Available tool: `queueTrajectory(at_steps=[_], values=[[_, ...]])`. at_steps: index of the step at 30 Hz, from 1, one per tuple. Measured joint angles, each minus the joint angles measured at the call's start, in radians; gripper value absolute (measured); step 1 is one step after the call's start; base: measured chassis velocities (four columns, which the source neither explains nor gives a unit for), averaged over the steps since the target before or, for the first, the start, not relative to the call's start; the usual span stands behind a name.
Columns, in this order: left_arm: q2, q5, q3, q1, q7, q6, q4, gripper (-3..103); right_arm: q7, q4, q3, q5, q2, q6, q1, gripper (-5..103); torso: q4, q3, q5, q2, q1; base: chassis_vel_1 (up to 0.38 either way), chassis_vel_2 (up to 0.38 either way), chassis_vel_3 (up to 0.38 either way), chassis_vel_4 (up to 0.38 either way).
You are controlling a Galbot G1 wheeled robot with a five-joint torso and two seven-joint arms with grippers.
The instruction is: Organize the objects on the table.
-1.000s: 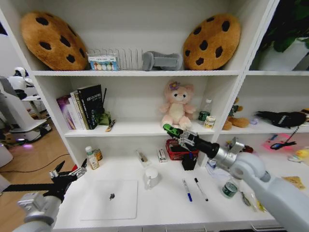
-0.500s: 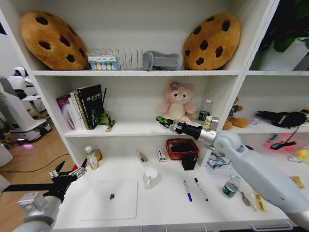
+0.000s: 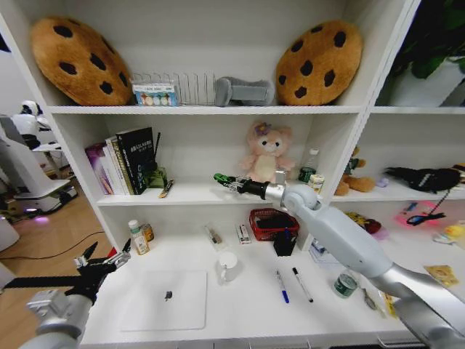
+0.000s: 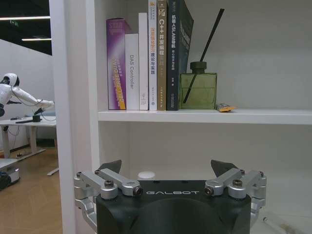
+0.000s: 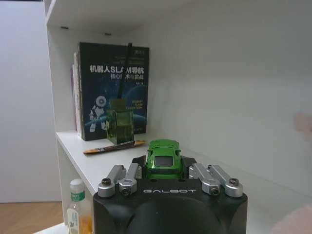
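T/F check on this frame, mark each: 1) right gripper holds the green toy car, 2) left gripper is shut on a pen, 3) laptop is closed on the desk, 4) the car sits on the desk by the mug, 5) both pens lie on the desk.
1) True. The right gripper has its jaws shut on the green toy car, over the middle shelf.
2) False. The left gripper hangs with jaws open and empty off the table's left end.
3) True. The laptop lies closed and flat.
4) False. The car is up at shelf height, away from the mug.
5) True. The blue pen and black pen lie side by side.
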Motion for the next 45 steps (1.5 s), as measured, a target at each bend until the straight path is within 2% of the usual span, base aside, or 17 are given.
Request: queueTrajectory(at_steps=[2,12,28,30,33,34,35,36,38,39,41,42,44,45], values=[[0.0,0.0,0.0,0.0,0.0,0.0,0.0,100,-0.004,-0.018,-0.037,0.001,0.0,-0.009,0.03,37,-0.0001,0.0,0.0002,0.0,0.0,0.0,0.0,0.0,0.0],[0.0,0.0,0.0,0.0,0.0,0.0,0.0,100,-0.017,-0.032,-0.087,0.002,0.001,-0.019,0.068,37,-0.0002,0.0,0.0001,0.0,0.0,0.0,0.0,0.0,0.0],[0.0,0.0,0.0,0.0,0.0,0.0,0.0,100,0.031,-0.064,-0.125,-0.031,0.034,-0.006,0.072,35,-0.0001,0.0,0.0002,0.0,0.0,0.0,0.0,0.0,0.0],[0.0,0.0,0.0,0.0,0.0,0.0,0.0,100,0.033,-0.061,-0.124,-0.03,0.033,-0.006,0.07,46,-0.0002,0.0,0.0002,0.0,0.0,0.0,0.0,0.0,0.0],[0.0,0.0,0.0,0.0,0.0,0.0,0.0,100,0.033,-0.06,-0.124,-0.029,0.033,-0.006,0.07,46,-0.0001,0.0,0.0002,0.0,0.0,0.0,0.0,0.0,0.0],[0.0,0.0,0.0,0.0,0.0,0.0,0.0,100,0.037,-0.06,-0.122,-0.028,0.034,-0.006,0.068,57,-0.0002,0.0,0.0002,0.0,0.0,0.0,0.0,0.0,0.0],[0.0,0.0,0.0,0.0,0.0,0.0,0.0,100,0.039,-0.059,-0.118,-0.028,0.036,-0.006,0.067,63,-0.0002,0.0,0.0002,0.0,0.0,0.0,0.0,0.0,0.0],[0.0,0.0,0.0,0.0,0.0,0.0,0.0,100,0.039,-0.059,-0.118,-0.028,0.036,-0.006,0.067,63,-0.0002,0.0,0.0002,0.0,0.0,0.0,0.0,0.0,0.0],[0.0,0.0,0.0,0.0,0.0,0.0,0.0,100,0.054,-0.046,-0.105,-0.014,0.037,0.005,0.064,74,-0.0001,0.0,0.0002,0.0,0.0,0.0,0.0,0.0,0.0],[0.0,0.0,0.0,0.0,0.0,0.0,0.0,100,0.054,-0.046,-0.105,-0.014,0.037,0.005,0.064,74,-0.0001,0.0,0.0002,0.0,0.0,0.0,0.0,0.0,0.0],[0.0,0.0,0.0,0.0,0.0,0.0,0.0,100,0.087,-0.016,-0.081,0.001,0.035,0.012,0.062,84,-0.0001,0.0,0.0002,0.0,0.0,0.0,0.0,0.0,0.0],[0.0,0.0,0.0,0.0,0.0,0.0,0.0,100,0.1,-0.001,-0.071,0.006,0.032,0.015,0.062,84,-0.0001,0.0,0.0002,0.0,0.0,0.0,0.0,0.0,0.0],[0.0,0.0,0.0,0.0,0.0,0.0,0.0,100,0.145,0.052,-0.038,0.018,0.016,0.021,0.06,95,0.0,0.0,0.0002,0.0,0.0,0.0,0.0,0.0,0.0],[0.0,0.0,0.0,0.0,0.0,0.0,0.0,100,0.145,0.052,-0.038,0.018,0.016,0.021,0.06,95,0.0,0.0,0.0002,0.0,0.0,0.0,0.0,0.0,0.0]])
